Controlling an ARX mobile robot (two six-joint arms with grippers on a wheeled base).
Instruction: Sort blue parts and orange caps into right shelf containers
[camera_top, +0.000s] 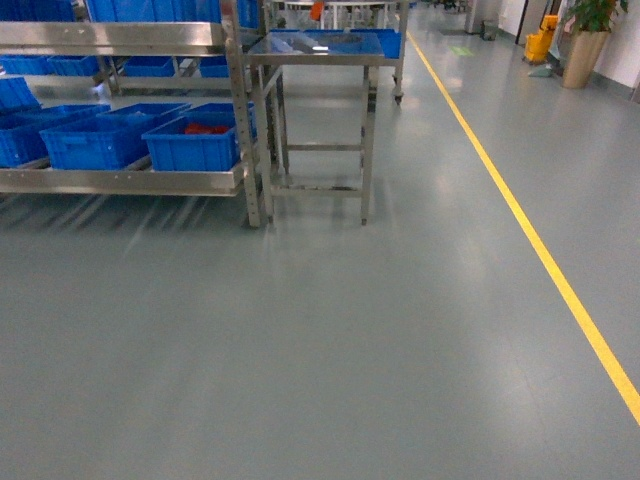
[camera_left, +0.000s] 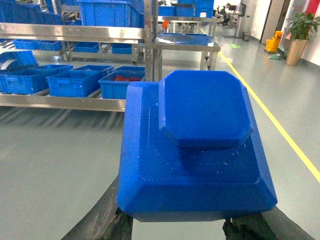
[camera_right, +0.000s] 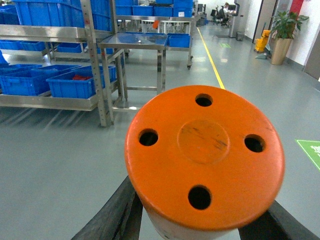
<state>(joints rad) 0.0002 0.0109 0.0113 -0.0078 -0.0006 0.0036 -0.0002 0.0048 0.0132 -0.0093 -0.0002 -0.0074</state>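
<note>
The left gripper (camera_left: 175, 225) clamps a blue part (camera_left: 192, 150) between its dark fingers, and the right gripper (camera_right: 192, 220) clamps an orange cap (camera_right: 205, 155) (four holes in its face). Ahead to the left, well apart, stands the shelf (camera_top: 125, 180) with blue containers (camera_top: 195, 145) on its lower level.

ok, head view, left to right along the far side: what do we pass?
Shelf with blue containers → steel table carrying a blue tray → yellow floor line → potted plant.
</note>
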